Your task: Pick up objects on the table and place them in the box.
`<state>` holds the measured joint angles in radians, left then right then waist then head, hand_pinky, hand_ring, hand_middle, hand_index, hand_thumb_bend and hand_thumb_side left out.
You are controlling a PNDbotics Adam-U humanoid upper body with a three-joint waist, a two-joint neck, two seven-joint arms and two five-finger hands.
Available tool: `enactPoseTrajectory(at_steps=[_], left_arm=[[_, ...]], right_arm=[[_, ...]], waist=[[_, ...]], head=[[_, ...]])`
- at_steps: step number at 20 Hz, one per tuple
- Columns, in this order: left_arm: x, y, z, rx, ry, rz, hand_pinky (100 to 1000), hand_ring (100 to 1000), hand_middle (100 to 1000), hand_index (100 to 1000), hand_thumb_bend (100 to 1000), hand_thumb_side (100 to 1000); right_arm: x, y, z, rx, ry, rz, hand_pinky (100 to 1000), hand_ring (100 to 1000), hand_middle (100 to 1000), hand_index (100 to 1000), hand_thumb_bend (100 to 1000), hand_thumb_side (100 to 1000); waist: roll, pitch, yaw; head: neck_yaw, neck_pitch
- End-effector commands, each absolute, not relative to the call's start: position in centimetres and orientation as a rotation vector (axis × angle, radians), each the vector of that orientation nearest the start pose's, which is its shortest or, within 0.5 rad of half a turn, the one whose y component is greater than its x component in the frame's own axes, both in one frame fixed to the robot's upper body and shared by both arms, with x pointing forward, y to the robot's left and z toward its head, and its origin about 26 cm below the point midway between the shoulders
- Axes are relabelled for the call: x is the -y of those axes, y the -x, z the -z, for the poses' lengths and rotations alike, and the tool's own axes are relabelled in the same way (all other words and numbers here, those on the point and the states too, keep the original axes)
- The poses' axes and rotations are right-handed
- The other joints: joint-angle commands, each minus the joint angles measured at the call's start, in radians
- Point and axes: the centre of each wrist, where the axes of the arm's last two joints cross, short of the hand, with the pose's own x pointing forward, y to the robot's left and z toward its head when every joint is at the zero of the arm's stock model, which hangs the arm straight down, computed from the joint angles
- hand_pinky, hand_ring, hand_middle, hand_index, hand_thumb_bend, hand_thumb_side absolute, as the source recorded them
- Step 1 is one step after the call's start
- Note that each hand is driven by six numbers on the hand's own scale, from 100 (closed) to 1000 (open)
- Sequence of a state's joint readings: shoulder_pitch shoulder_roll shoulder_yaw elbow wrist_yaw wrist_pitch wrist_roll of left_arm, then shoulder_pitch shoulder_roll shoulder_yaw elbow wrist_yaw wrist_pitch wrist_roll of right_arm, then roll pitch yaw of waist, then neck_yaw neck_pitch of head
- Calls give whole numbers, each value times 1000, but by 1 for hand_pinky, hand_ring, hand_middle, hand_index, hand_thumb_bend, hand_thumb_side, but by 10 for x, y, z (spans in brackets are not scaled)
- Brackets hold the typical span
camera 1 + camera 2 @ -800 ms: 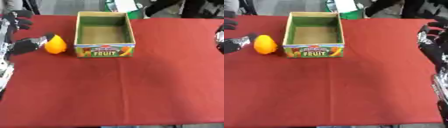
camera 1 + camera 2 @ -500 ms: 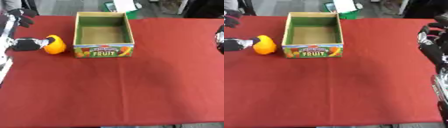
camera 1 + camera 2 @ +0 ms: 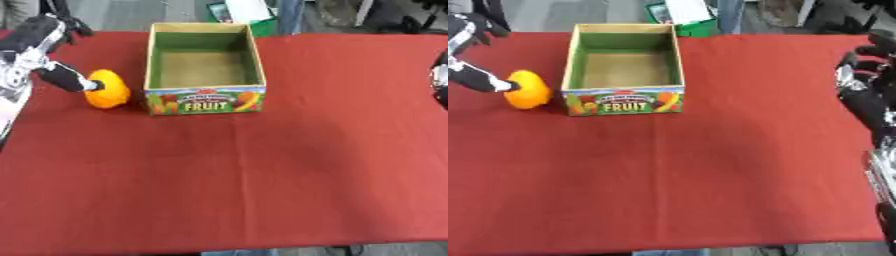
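Note:
An orange-yellow fruit (image 3: 107,90) lies on the red table (image 3: 262,175), just left of the cardboard box (image 3: 205,101) labelled FRUIT. The box stands open and I see nothing in it. My left hand (image 3: 33,37) reaches in from the upper left. Its thumb (image 3: 68,80) touches the fruit's left side, while its fingers (image 3: 75,26) stay raised, away from the fruit. My right hand (image 3: 866,95) rests at the right edge with its fingers pointing up and holds nothing.
A green and white thing (image 3: 682,17) lies beyond the table's far edge, behind the box. The red cloth runs bare from the box to the near edge.
My left thumb has shifted slightly and now meets the fruit from the upper left. The fruit, the box and my right hand have stayed in place.

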<state>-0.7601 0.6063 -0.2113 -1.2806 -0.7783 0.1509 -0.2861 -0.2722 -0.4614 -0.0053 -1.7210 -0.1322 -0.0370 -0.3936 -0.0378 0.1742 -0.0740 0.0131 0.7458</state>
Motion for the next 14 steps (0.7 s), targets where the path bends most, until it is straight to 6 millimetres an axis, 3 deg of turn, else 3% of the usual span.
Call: enactPoseTrajectory(at_steps=[1,10,14], left_arm=[[-301,-439,-217,1344,-1129,1239,725,698,709,785,727,100],[-295,-458,-185,1266,-1128,1244,718,690,705,786,735,100],[-293,-461,-173,1252,-1166,1240,670,596,602,715,653,100]], right_arm=[[315,-329,-156,2089,437,36,629,634,665,819,137,143],[315,-329,-155,2088,432,38,630,634,665,821,139,142],[314,-329,-155,2090,429,39,630,634,664,820,140,142]], waist=[[3,-16,-2],[1,-12,-10],[-1,-10,-13]], head=[[2,2],[3,0],[2,-1]])
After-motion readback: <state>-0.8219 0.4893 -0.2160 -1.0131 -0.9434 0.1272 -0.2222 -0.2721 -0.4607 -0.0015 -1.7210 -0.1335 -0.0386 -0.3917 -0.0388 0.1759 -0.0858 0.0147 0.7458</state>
